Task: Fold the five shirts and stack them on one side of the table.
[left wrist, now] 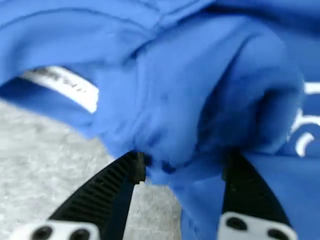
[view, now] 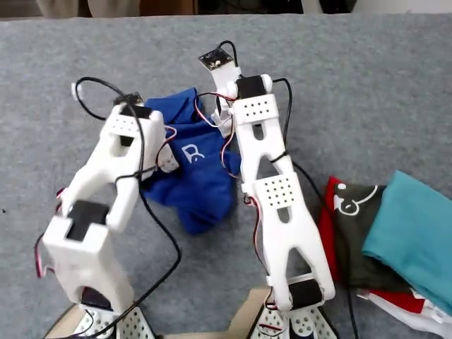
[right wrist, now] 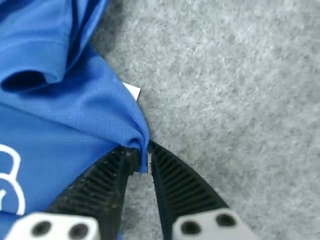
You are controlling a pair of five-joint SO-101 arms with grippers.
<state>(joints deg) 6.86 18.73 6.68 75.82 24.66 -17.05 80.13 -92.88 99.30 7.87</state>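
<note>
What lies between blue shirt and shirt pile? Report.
High view: the right arm crosses bare grey table between blue shirt and shirt pile.

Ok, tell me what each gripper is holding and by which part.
Only the right gripper holds the blue shirt. The right gripper pinches a thin corner of its edge, beside a white tag; the left gripper holds nothing yet, its fingers open at a thick bunched fold of it.
</note>
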